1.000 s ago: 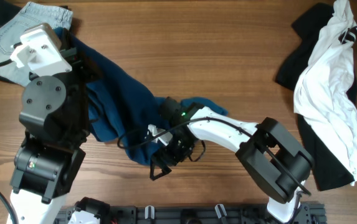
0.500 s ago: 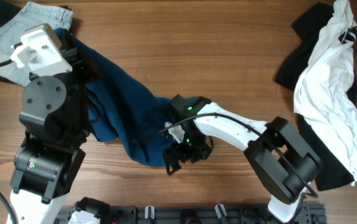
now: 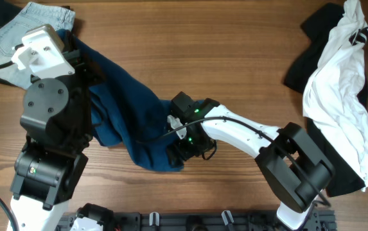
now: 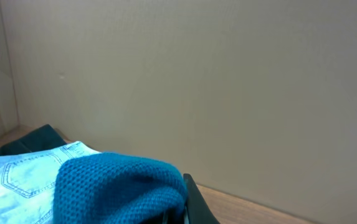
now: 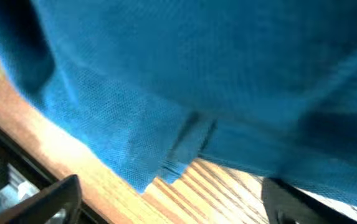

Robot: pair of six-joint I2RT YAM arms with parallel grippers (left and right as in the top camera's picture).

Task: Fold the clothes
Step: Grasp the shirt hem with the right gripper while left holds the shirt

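Low in the middle of the overhead view, the right hand (image 3: 182,153) sits at the lower end of the teal-blue shirt (image 3: 129,112). In its wrist view its two fingers (image 5: 60,196) stand wide apart with nothing between them. The shirt's hem (image 5: 178,155) hangs just beyond them over the wooden counter (image 5: 222,186).

The shirt hangs as a crumpled band down to the counter (image 3: 203,45), running from that hand up toward the upper left of the frame. There the left hand (image 4: 177,210) is closed on a bunched fold of the shirt (image 4: 116,186).

Just beyond that fold, pale-blue jeans (image 3: 17,35) lie in the upper left corner. Far off at the right edge, well apart from the shirt, a white garment (image 3: 341,96) is heaped over black cloth (image 3: 299,67).
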